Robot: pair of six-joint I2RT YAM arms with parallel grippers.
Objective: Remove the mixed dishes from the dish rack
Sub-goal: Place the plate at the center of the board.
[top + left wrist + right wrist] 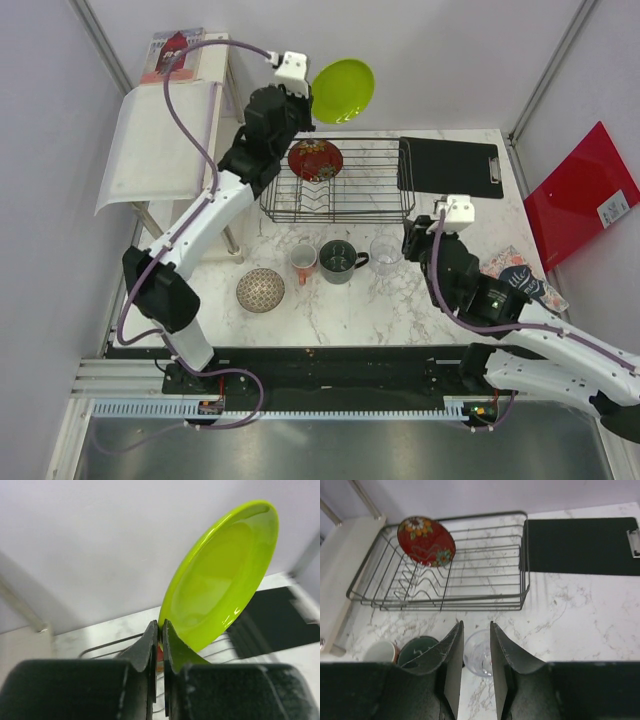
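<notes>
My left gripper [307,98] [160,625] is shut on the lower rim of the lime-green plate [343,90] [220,575], which it holds tilted in the air above the back of the dish rack [395,215] [470,597]. A dark red patterned plate [315,159] [426,541] leans on the prongs inside the rack. On the table in front stand a clear glass [385,250] [477,652], a dark grey mug [338,262] [417,650], an orange-red cup [304,262] [380,652] and a small patterned bowl [260,290]. My right gripper [412,240] [476,625] is open above the glass, which shows between its fingers.
A black clipboard [450,165] [580,545] lies against the rack's right end. A white shelf stand [155,145] is at the left, a red folder [580,195] leans off the table's right side, and a patterned packet [520,280] lies near my right arm.
</notes>
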